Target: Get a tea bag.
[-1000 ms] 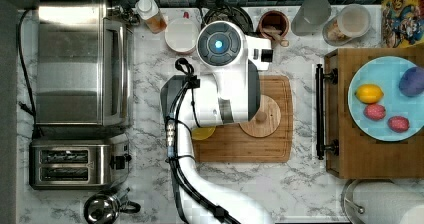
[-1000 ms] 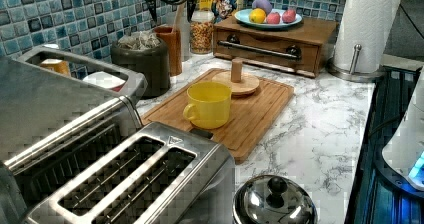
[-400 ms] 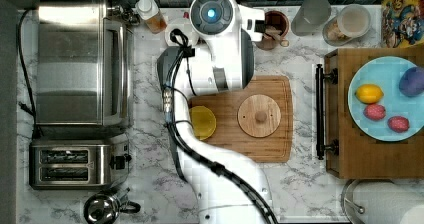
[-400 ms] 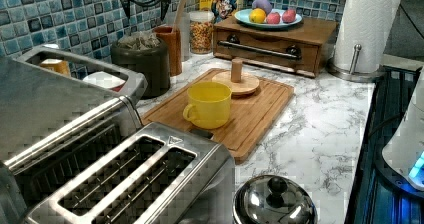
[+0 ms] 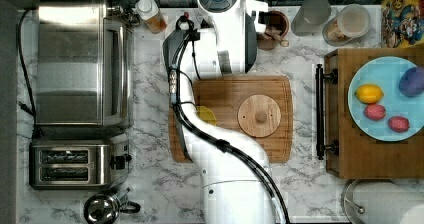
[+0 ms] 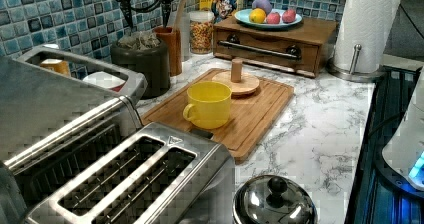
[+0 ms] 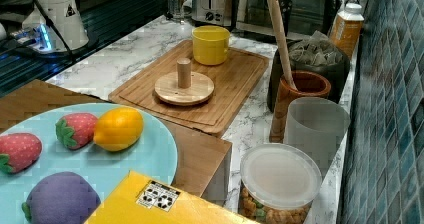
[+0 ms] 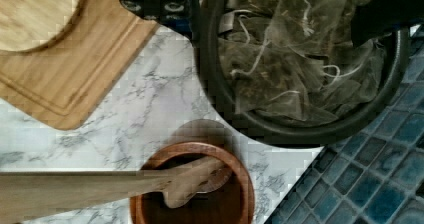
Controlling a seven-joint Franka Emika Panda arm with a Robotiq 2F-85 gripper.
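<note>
- Since a second ago the arm has swung off the bamboo cutting board toward the tiled back wall, uncovering the round wooden lid and part of the yellow mug in the top view.
- Now the end effector hangs above the dark round canister, which stands on the desk just beyond the cutting board's far edge, beside the wooden utensil holder.
- Tea bags fill that canister in a loose heap, strings tangled; no single bag has a clear long axis, so any of the top ones will do.
- Its two fingers stand apart, holding nothing, with one finger over the canister's rim.
- From the end effector the heap lies straight below, so the coming move is, in my judgement, a plain descent into the canister's mouth.
- A wooden spoon leans up out of the utensil holder close beside the canister; drifting that way risks knocking it.
</note>
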